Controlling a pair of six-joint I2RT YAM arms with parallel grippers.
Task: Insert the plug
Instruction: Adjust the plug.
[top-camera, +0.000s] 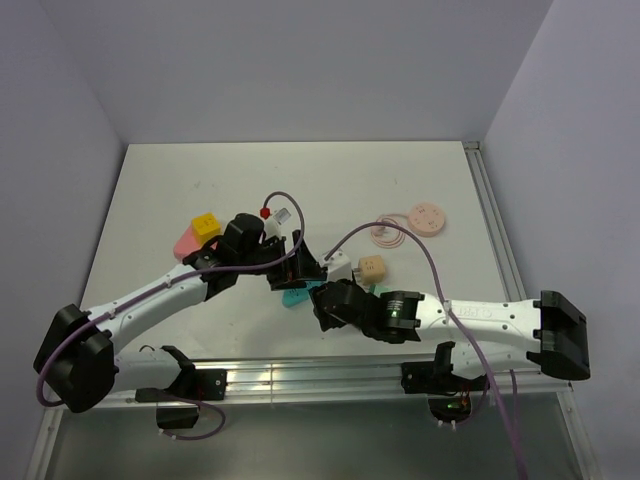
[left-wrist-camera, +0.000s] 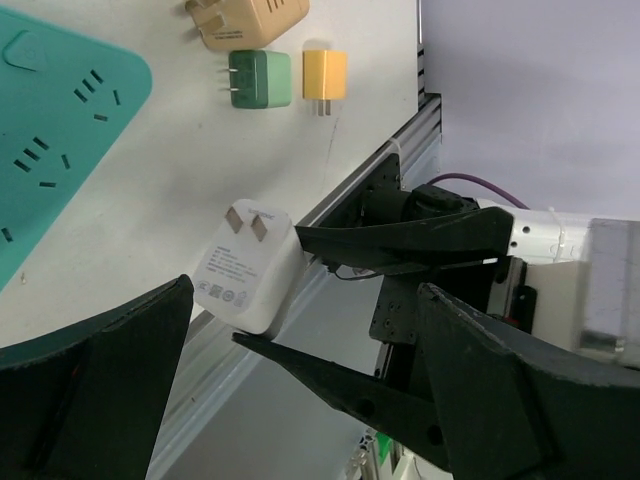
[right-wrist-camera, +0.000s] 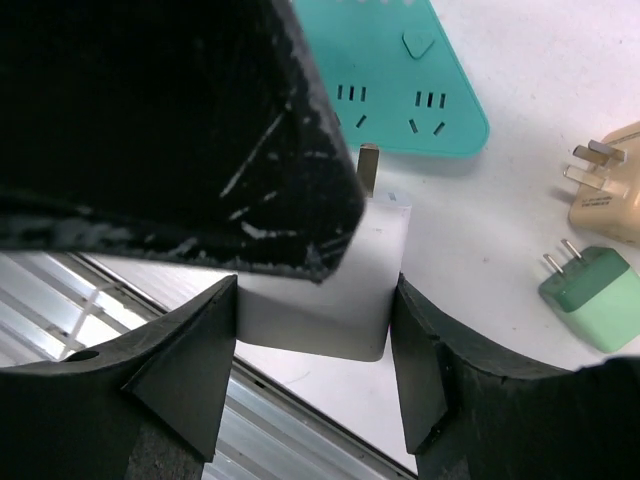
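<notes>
A white plug sits pinched between my right gripper's two fingers, its metal prongs pointing toward the teal power strip. The left wrist view shows the same plug held between the right gripper's black fingers. My left gripper is wide open and empty, close beside the plug; one of its fingers fills the top of the right wrist view. In the top view both grippers meet at the table's near middle, left and right, by the plug and strip.
A beige plug, a green plug and a yellow plug lie right of the strip. A yellow block and a pink piece lie to the left. A pink round device with a coiled cable lies farther back. The metal rail runs along the near edge.
</notes>
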